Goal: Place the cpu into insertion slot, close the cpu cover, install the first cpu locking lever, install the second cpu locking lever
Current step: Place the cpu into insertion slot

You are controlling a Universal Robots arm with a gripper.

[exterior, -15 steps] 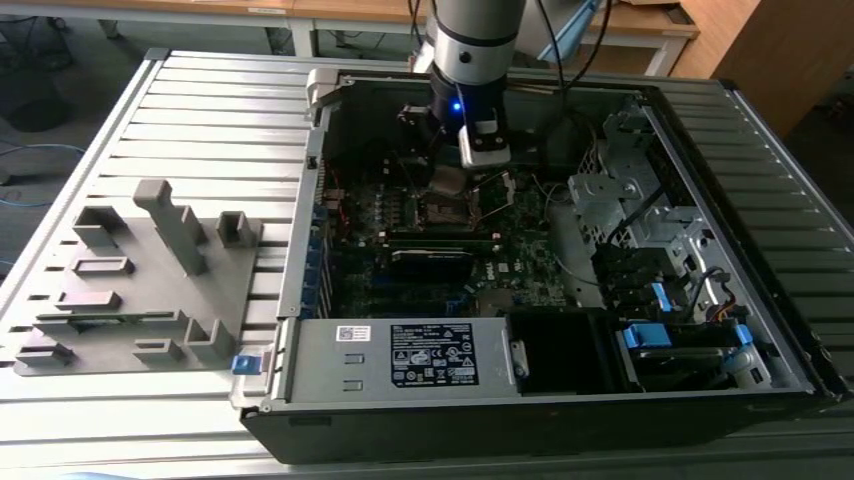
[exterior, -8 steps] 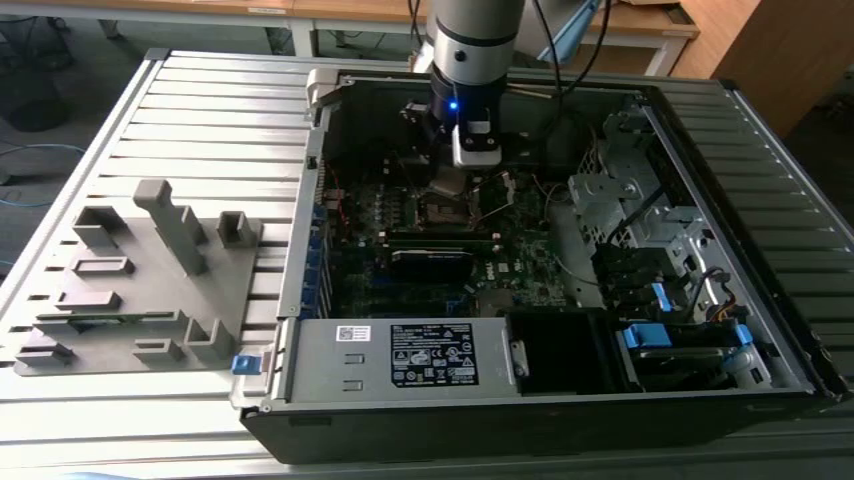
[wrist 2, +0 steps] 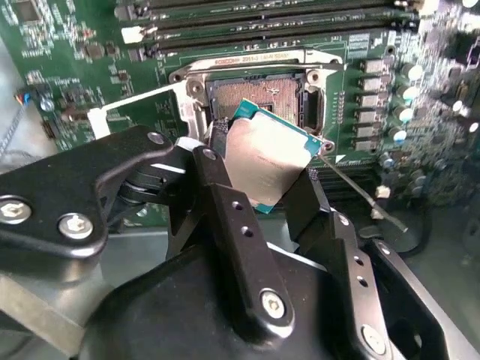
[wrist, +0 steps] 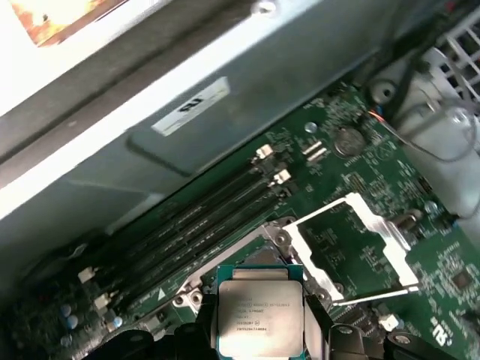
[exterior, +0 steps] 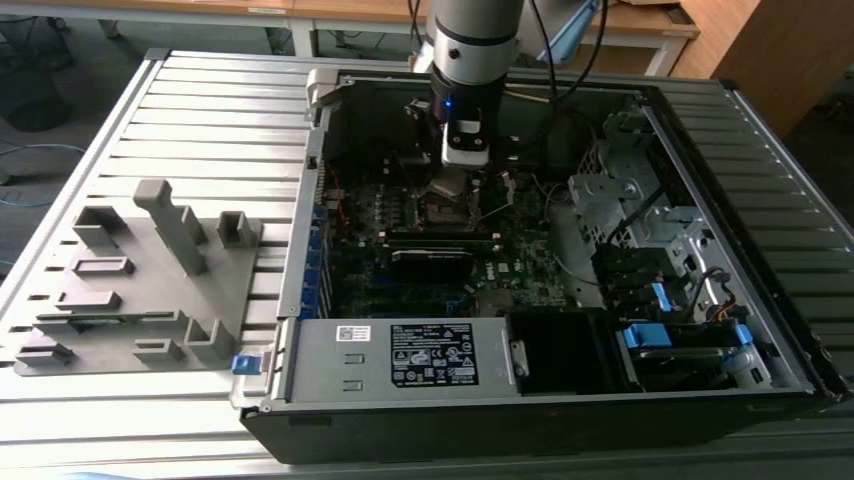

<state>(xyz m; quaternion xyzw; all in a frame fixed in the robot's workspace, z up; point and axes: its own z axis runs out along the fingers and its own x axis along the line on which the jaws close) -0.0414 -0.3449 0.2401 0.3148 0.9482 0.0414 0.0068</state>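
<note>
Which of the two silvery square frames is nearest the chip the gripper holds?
The insertion slot, with the dark centre; the cpu cover lies flipped open beside it, green board showing through.

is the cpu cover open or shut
Open: the cpu cover is swung back off the insertion slot, whose dark centre lies bare; the hand holds the cpu over it.

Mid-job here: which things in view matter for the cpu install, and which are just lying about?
Job: black two-fingered tool gripping the flat square grey-topped cpu; dark-centred square insertion slot; open silvery frame cpu cover; thin metal locking lever.
Lying about: grey fixture plate with upright blocks; long black memory slots; labelled silver box.
</note>
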